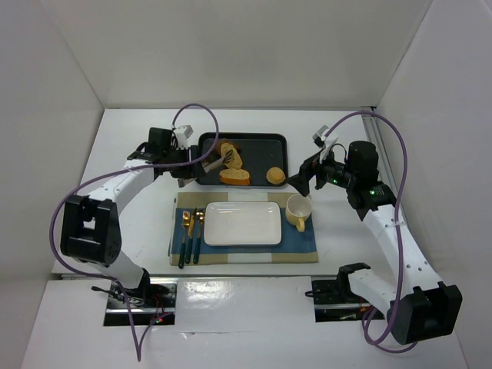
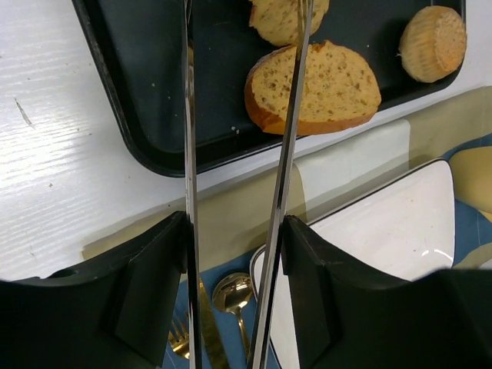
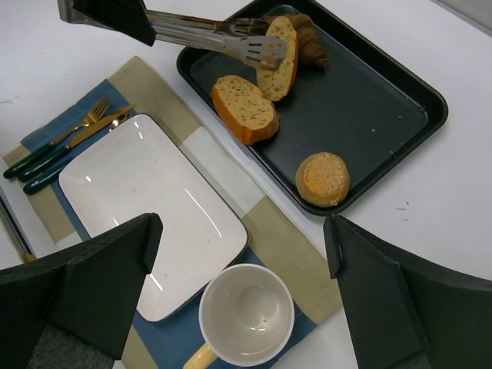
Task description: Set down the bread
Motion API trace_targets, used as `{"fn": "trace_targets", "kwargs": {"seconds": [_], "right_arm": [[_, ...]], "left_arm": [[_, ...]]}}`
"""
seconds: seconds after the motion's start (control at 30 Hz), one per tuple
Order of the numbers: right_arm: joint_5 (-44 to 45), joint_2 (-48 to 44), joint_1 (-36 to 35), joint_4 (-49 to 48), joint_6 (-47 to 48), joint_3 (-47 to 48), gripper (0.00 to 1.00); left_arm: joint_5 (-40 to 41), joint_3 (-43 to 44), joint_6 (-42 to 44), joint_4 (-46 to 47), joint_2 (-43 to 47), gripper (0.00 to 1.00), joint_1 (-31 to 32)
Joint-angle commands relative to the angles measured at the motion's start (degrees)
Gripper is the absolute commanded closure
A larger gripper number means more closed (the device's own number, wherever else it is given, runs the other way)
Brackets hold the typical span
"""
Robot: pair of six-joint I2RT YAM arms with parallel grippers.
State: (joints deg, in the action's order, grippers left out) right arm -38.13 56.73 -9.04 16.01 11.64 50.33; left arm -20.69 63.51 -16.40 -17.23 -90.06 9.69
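Left pincer (image 2: pixel 234 231) grips tongs (image 3: pixel 223 38), their tips at the bread (image 3: pixel 283 81) ahead.

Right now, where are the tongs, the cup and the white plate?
tongs (image 3: pixel 238 46): right wrist view, on the lower metal blade.
cup (image 3: pixel 247 307): right wrist view, on its inside bottom.
white plate (image 3: pixel 146 200): right wrist view, on its bare middle.

V. reflective bare-metal tongs (image 3: pixel 260 51); tray (image 3: pixel 384 100) dark, matt, smooth; plate (image 3: pixel 138 200) glossy white, ceramic-looking; placemat (image 3: pixel 286 234) looks cloth, matt; bread (image 3: pixel 281 77) rough, porous crumb; cutlery (image 3: pixel 73 137) polished gold metal w/ dark handles.
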Motion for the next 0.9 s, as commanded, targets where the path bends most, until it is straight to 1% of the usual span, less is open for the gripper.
{"fn": "trace_targets", "kwargs": {"seconds": [0.0, 0.13, 0.23, 0.4, 0.43, 0.67, 0.7, 0.73, 0.77, 0.87], "right_arm": [[-0.28, 0.31, -0.28, -0.54, 0.49, 1.97, 0.0], [-0.28, 0.31, -0.28, -0.01, 0.49, 1.97, 0.0], [-0.28, 0.31, -0.28, -0.01, 0.49, 1.97, 0.0], [-0.28, 0.31, -0.28, -0.01, 0.49, 1.97, 0.0], [-0.28, 0.31, -0.28, -0.01, 0.49, 1.97, 0.0], [-0.28, -0.22, -0.28, -0.01, 0.49, 1.97, 0.0], [-0.28, -0.22, -0.28, -0.01, 0.49, 1.97, 0.0], [-0.28, -0.22, -0.28, -0.01, 0.49, 1.97, 0.0], [-0.28, -0.22, -0.28, -0.01, 0.49, 1.97, 0.0], [-0.28, -0.22, -0.28, -0.01, 0.49, 1.97, 0.0]], "left_arm": [[-2.42, 1.97, 1.37, 2.64, -1.43, 0.36, 0.24], [-4.53, 1.45, 2.52, 3.78, -2.75, 0.36, 0.24], [-5.85, 1.45, 2.52, 3.79, -2.23, 0.38, 0.24], [-7.08, 0.92, 2.52, 3.79, -2.22, 0.54, 0.24], [-7.09, 0.92, 2.52, 3.79, -2.22, 0.61, 0.24], [-7.61, 0.92, 2.52, 3.79, -2.22, 0.85, 0.24], [-7.61, 0.92, 2.52, 3.26, -2.22, 0.93, 0.24], [-7.61, 0.92, 2.52, 3.26, -2.22, 0.97, 0.24], [-7.61, 0.92, 2.52, 3.26, -2.22, 1.0, 0.24], [-8.14, 0.92, 2.52, 3.26, -0.47, 1.0, 0.24]]}}
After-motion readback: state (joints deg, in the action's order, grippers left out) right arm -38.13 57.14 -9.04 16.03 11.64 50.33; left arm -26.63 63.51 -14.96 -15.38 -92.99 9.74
